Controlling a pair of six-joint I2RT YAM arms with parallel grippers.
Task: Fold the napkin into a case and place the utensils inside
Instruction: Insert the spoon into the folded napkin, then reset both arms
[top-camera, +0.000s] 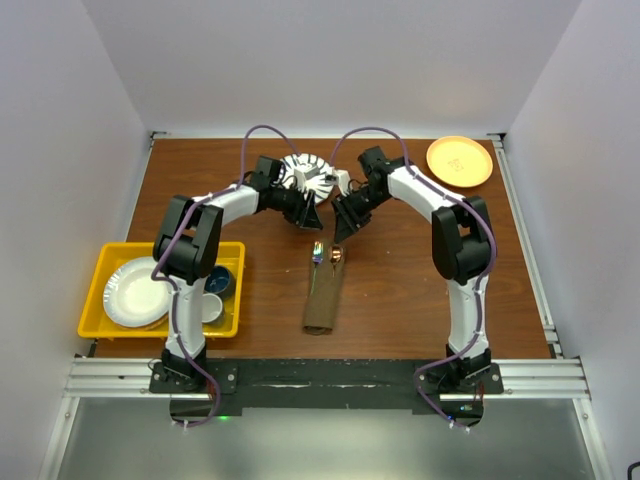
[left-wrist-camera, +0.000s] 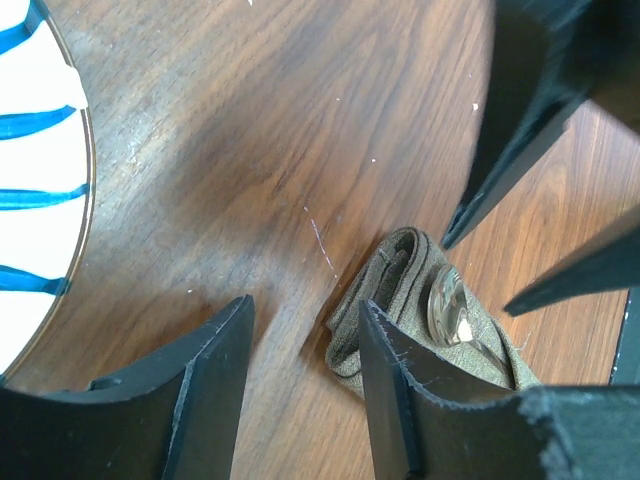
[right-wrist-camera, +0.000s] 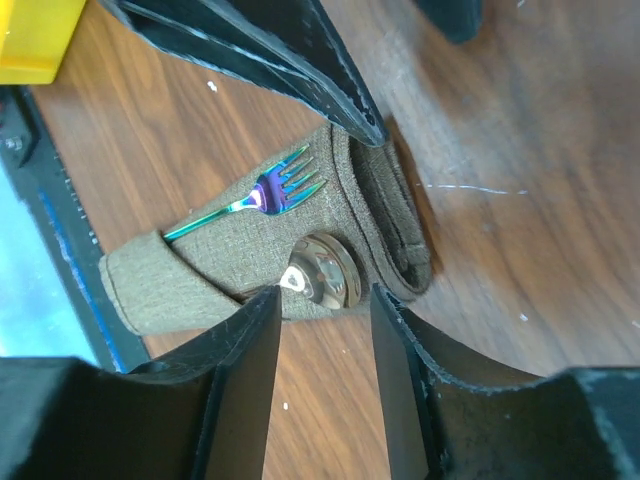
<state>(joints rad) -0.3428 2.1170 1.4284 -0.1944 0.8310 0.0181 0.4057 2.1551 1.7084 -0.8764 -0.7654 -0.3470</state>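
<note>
The olive-brown napkin (top-camera: 322, 300) lies at the table's middle, folded into a narrow case. An iridescent fork (top-camera: 318, 252) and a copper-toned spoon (top-camera: 336, 256) stick out of its far end. In the right wrist view the fork (right-wrist-camera: 270, 192) and spoon bowl (right-wrist-camera: 322, 272) rest on the cloth (right-wrist-camera: 190, 275), handles tucked inside. My right gripper (right-wrist-camera: 325, 290) hovers open just above the spoon, holding nothing. My left gripper (left-wrist-camera: 305, 335) is open over bare wood beside the case's rolled end (left-wrist-camera: 385, 275), where the spoon (left-wrist-camera: 447, 305) shows. Both grippers (top-camera: 310, 215) (top-camera: 345, 225) hang just beyond the case.
A striped plate (top-camera: 305, 172) sits right behind the grippers; its rim (left-wrist-camera: 40, 190) fills the left wrist view's left edge. An orange plate (top-camera: 460, 160) is at the far right. A yellow tray (top-camera: 100, 265) with white plates and a blue mug stands at the left.
</note>
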